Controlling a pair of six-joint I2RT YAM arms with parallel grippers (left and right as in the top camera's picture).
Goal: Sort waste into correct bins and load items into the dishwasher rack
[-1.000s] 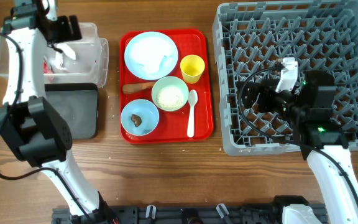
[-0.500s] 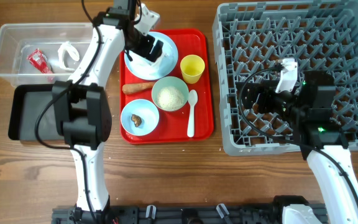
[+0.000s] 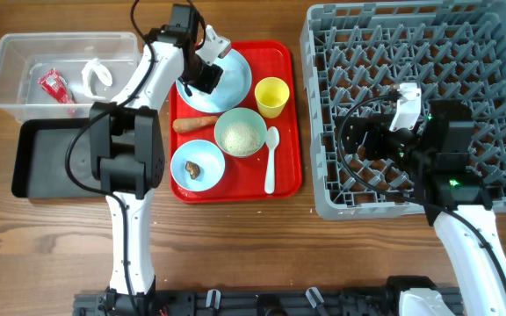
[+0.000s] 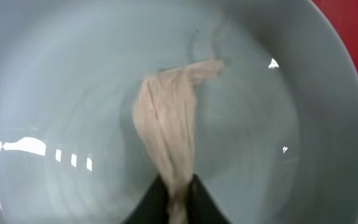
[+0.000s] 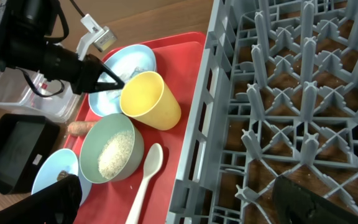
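Note:
My left gripper (image 3: 206, 79) is down on the pale blue plate (image 3: 234, 74), shut on a crumpled white tissue (image 4: 166, 124). In the left wrist view the tissue runs up across the plate (image 4: 291, 124) from between the pinched black fingers (image 4: 154, 202). On the red tray sit a yellow cup (image 3: 271, 96), a bowl of rice (image 3: 240, 134), a bowl with a brown lump (image 3: 197, 165), a white spoon (image 3: 271, 159) and a carrot (image 3: 195, 124). My right gripper (image 5: 176, 186) hangs open over the grey rack (image 3: 464, 61), holding nothing.
The clear tub (image 3: 25, 44) at the back left holds a red wrapper (image 3: 54, 85) and a white scrap (image 3: 96, 75). The black tray (image 3: 60, 162) lies in front of it. The red tray (image 3: 290, 167) lies between the bins and the rack.
The left arm swung from the clear tub to the plate, and its jaws then shut on the tissue. The right arm has not moved.

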